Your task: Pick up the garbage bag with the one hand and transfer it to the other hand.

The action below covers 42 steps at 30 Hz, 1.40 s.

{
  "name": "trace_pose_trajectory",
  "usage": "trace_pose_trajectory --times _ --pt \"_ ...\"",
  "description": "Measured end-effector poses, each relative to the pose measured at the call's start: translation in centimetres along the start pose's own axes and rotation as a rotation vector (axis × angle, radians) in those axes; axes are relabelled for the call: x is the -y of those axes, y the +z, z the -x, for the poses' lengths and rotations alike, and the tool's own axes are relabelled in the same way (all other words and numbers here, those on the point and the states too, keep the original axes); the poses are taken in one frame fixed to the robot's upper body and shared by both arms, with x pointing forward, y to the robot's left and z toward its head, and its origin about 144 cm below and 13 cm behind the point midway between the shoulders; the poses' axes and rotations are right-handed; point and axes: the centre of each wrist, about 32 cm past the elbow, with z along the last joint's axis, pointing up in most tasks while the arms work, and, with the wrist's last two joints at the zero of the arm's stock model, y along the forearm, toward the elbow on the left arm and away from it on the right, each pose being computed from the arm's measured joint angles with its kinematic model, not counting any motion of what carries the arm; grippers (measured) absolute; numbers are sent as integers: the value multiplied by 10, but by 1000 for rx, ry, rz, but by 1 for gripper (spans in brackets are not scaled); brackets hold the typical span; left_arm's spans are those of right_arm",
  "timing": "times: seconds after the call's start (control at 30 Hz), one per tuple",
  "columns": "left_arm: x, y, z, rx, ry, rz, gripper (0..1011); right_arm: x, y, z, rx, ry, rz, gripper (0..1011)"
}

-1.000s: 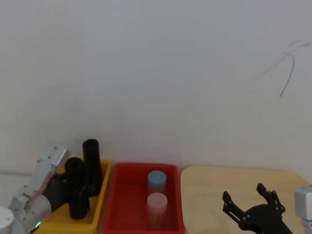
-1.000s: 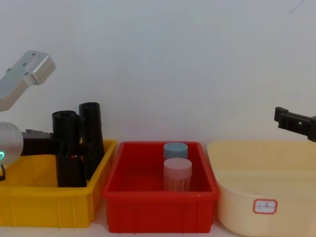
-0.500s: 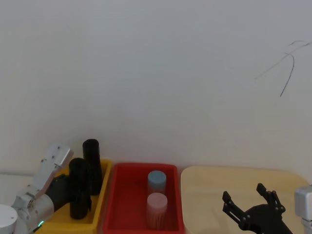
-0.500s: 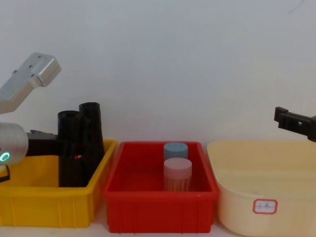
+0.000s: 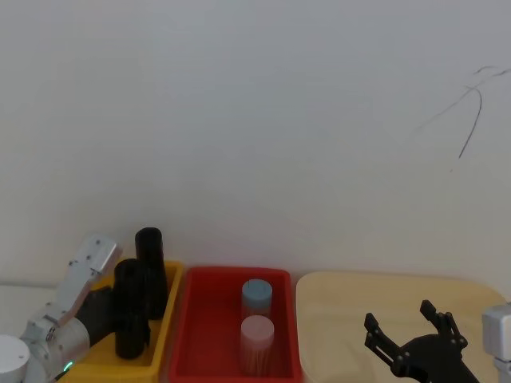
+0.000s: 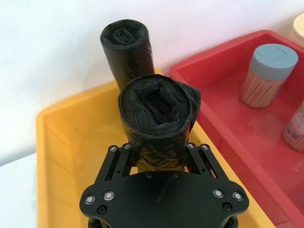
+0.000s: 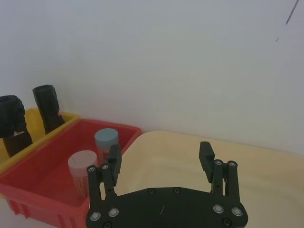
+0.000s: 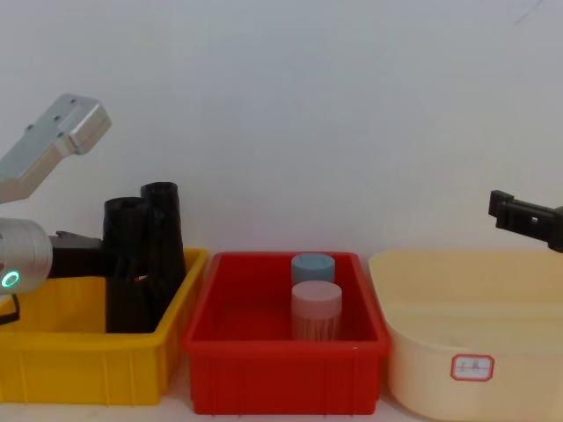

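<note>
The garbage bag (image 6: pixel 159 118), a thick black roll, stands upright in the yellow bin (image 8: pixel 88 360). A small red spot shows at its side in the chest view. My left gripper (image 6: pixel 160 154), on the arm with the green-lit ring (image 8: pixel 9 280), is shut on the garbage bag (image 8: pixel 126 255) with a finger on each side. A second black roll (image 6: pixel 127 50) stands just behind it, leaning on the bin's back corner. My right gripper (image 7: pixel 160 151) hangs open over the cream tub (image 7: pixel 180 156), holding nothing.
A red bin (image 8: pixel 281 360) sits between the yellow bin and the cream tub (image 8: pixel 466 352). It holds a blue-capped jar (image 8: pixel 312 265) and a pink-capped jar (image 8: pixel 316 309). A white wall rises close behind all three containers.
My left gripper and the roll it holds have shifted slightly right, toward the second roll. The right arm has not moved.
</note>
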Motion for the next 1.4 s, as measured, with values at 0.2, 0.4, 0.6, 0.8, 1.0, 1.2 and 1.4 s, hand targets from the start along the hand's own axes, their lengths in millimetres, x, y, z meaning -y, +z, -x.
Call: trace_pose_trajectory --times 0.2,0.4,0.6,0.8,1.0,1.2,1.4 --pt "-5 2 0 13 -28 21 413 0 0 0 0 0 0 1000" --pt "-14 9 -1 30 -76 72 412 0 0 0 0 0 0 999" --pt "-25 22 -3 47 -114 140 412 0 0 0 0 0 0 1000" --pt "-34 39 -8 58 -155 205 412 0 0 0 0 0 0 1000" --pt "-37 54 -13 58 -206 253 412 0 0 0 0 0 0 1000" --pt "-35 74 -18 49 -292 293 412 0 0 0 0 0 0 1000" --pt "-28 86 -17 29 -387 295 412 0 0 0 0 0 0 1000"
